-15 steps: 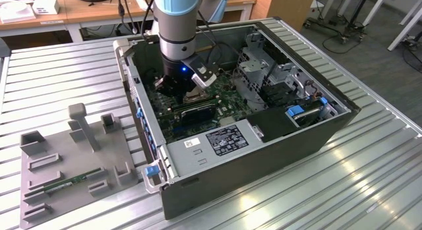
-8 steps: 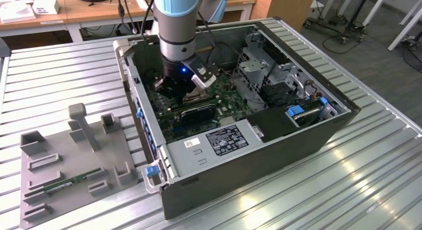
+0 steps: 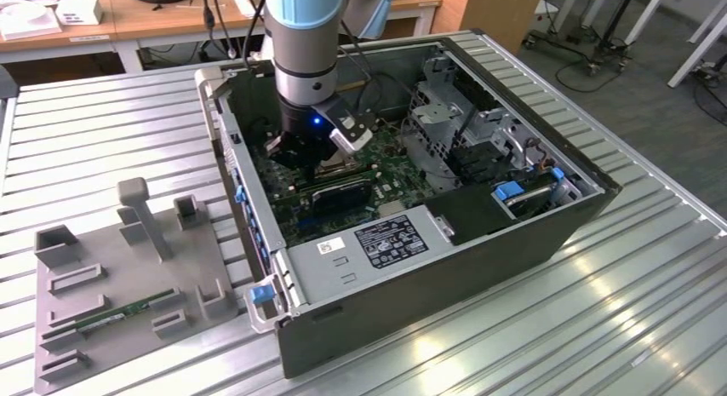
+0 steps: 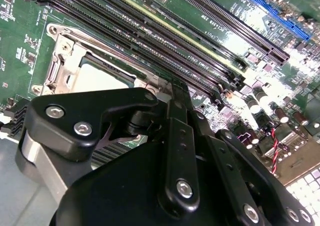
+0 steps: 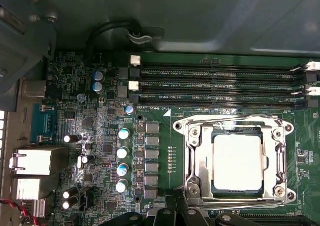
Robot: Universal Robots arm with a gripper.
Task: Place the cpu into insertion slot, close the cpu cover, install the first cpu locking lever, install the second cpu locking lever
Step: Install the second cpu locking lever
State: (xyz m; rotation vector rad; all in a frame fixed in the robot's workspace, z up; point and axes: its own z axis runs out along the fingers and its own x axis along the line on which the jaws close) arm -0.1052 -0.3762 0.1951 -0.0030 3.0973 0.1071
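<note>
The cpu – pale, dull metal square – sits framed by the silvery cpu cover; hand's closed and empty.

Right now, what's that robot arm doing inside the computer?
The arm's gripper is down inside the open computer case, just above the green motherboard. The cpu already sits in the insertion slot, and the cpu cover lies closed over it.

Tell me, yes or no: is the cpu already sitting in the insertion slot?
Yes: in the first wrist view the cpu lies flat inside the insertion slot, framed by the cpu cover.
</note>
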